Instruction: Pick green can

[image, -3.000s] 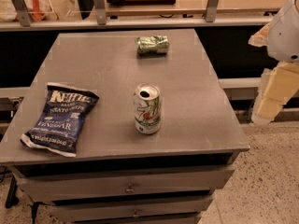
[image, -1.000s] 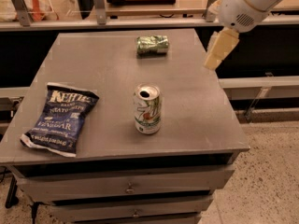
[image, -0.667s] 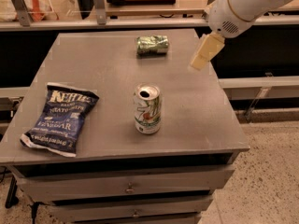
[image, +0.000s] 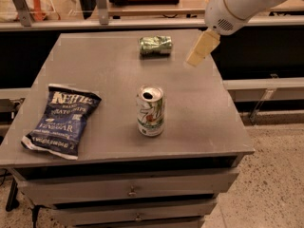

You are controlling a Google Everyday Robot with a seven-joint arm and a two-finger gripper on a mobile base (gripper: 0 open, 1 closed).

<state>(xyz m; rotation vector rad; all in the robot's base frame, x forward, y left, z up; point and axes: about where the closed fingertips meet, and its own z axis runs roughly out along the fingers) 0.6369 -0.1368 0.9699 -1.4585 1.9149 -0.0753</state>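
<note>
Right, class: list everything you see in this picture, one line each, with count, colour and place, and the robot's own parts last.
green can: one, shiny mottled green, on its side near the table's far edge.
white-and-silver can: one, upright, top opened, mid-table.
chip bag: one, dark blue, flat at front left.
table: one, grey, centre of view.
arm: one, white, upper right.
tool: one, cream, above the table, right of the green can.

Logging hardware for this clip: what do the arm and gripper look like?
The arm is a bulky, smooth white shell with rounded contours and a small dotted vent patch near its lower end. The gripper is pale cream, flat and tapering; it hangs over the far right of the table, right of the green can. No cables or markings show.
</note>
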